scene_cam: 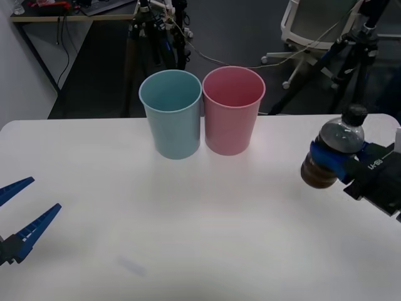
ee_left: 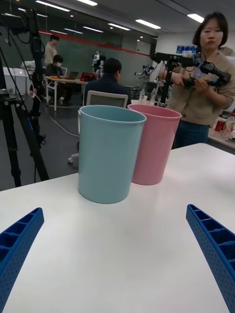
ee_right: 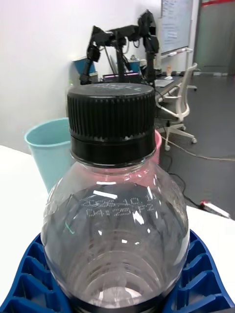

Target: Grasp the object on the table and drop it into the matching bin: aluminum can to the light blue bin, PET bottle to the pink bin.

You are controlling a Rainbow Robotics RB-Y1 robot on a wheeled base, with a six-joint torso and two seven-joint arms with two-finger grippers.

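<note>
Two tools are over the white surface [scene_cam: 200, 251]: nearest, the left tool [scene_cam: 24, 213] hovers with its fingers spread wide, while the right tool [scene_cam: 332, 164] pinches the PET bottle [scene_cam: 332, 153] above the surface's right side. Farther back, the light blue bin [scene_cam: 171, 116] and pink bin [scene_cam: 233, 113] stand touching.

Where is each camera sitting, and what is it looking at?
Front view: above the arms, looking down at the table; left gripper open, right gripper holding the bottle.
Right wrist view: on the right arm, facing the bottle's cap between blue fingers.
Left wrist view: on the left arm, low over the table, facing both bins.
Shared: light blue bin and pink bin.
</note>
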